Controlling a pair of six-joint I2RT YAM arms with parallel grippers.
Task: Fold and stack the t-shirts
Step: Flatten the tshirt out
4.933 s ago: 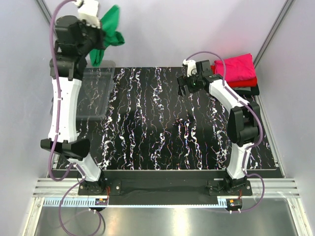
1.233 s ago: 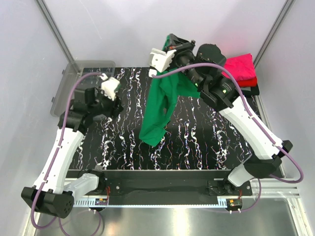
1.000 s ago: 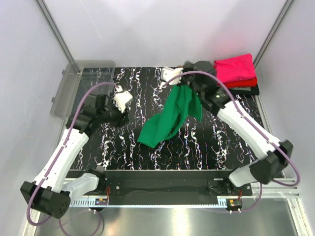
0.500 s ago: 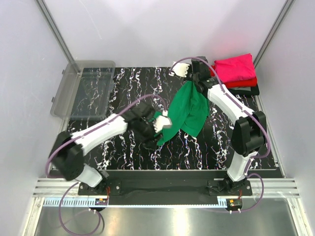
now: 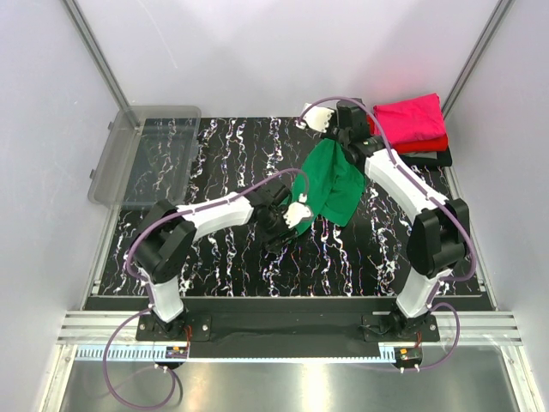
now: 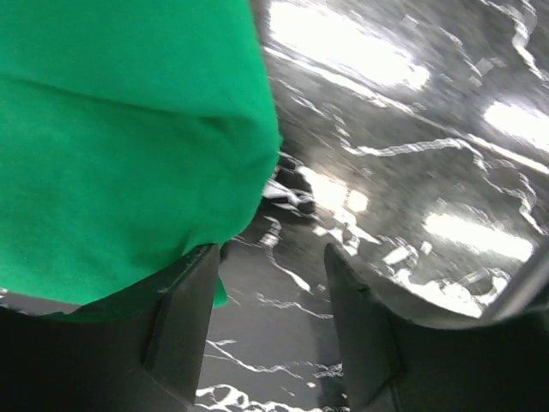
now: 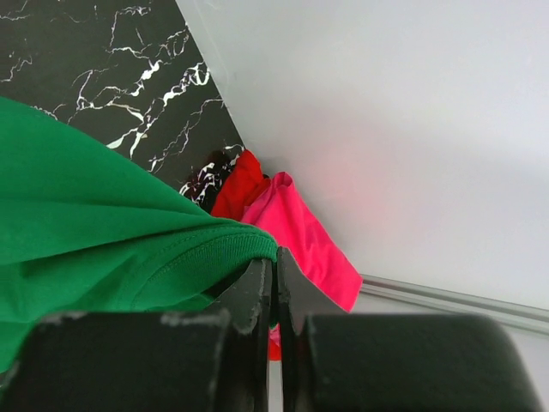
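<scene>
The green shirt (image 5: 330, 184) hangs bunched in the middle of the desk (image 5: 232, 146), a little toward the right edge. Its top is lifted and its lower part spreads down onto the black marbled top.

The right gripper (image 5: 337, 140) holds the shirt's upper end, toward the far edge. In the right wrist view its fingers (image 7: 257, 296) are pressed together on a ribbed hem of the green cloth (image 7: 86, 215), with no gap between them.

The left gripper (image 5: 294, 215) sits at the shirt's lower left edge, nearer the middle of the desk. In the left wrist view the gripper (image 6: 266, 326) has its jaws about half open. Only the marbled top shows between them, and a fold of the shirt (image 6: 111, 146) drapes over the outer side of one finger (image 6: 184, 318) (whether the cloth actually touches that finger's inner face I cannot tell).

A folded stack lies in the far right corner, with the pink shirt (image 5: 412, 118) on top, the red shirt (image 5: 433, 143) under it and the black shirt (image 5: 429, 159) at the bottom. The right wrist view shows the pink (image 7: 309, 249) and red (image 7: 236, 184) ones against the wall.

A clear plastic bin (image 5: 141, 154) sits at the far left corner, overhanging the left edge.
</scene>
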